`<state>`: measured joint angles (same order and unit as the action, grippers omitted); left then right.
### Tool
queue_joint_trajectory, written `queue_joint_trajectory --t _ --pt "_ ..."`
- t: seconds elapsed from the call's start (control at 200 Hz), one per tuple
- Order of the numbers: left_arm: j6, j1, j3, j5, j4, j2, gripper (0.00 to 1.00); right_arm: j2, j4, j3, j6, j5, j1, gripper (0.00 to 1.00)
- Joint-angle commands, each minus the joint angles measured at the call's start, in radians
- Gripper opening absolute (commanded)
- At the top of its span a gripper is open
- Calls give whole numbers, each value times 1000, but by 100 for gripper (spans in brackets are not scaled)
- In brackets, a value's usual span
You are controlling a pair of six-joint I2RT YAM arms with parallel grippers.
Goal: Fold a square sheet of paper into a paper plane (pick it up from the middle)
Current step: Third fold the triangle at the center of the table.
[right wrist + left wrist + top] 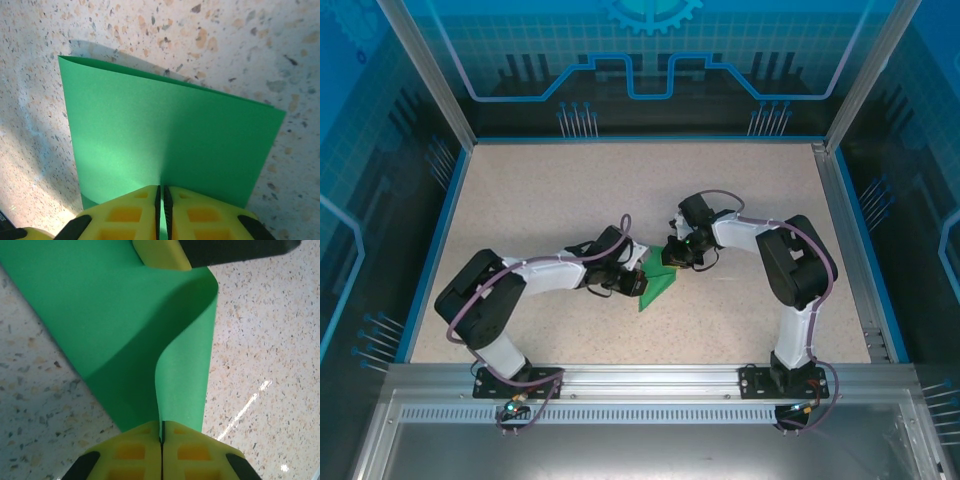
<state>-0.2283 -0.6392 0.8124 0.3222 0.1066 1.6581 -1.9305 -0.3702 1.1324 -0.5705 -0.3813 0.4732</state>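
Note:
The square sheet of paper [660, 287] is bright green and hangs doubled over between my two grippers, just above the table. My left gripper [161, 429] is shut on one edge of the sheet [130, 330], which curves away in an S-bend. My right gripper [161, 190] is opening at the opposite edge of the sheet [165, 135], whose two layers meet along the far fold. In the top view the left gripper [640, 284] and right gripper [673, 260] face each other closely at mid-table. One yellow finger of the right gripper [160, 252] shows in the left wrist view. The paper plane is not finished yet.
The speckled tabletop [570, 190] spreads around both arms. A blue rim [432, 250] borders it on the left, a metal rail [855, 250] on the right, and a metal beam [650, 378] carries the arm bases at the near edge.

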Motion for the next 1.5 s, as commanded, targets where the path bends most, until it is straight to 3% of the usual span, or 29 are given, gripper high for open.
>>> queue_joint_trajectory --t 0.0,1.496 --pt "35 10 39 35 9 21 8 -30 -49 -1 12 30 16 15" --pt "49 19 41 -9 39 75 10 -28 -54 -10 7 38 16 16"
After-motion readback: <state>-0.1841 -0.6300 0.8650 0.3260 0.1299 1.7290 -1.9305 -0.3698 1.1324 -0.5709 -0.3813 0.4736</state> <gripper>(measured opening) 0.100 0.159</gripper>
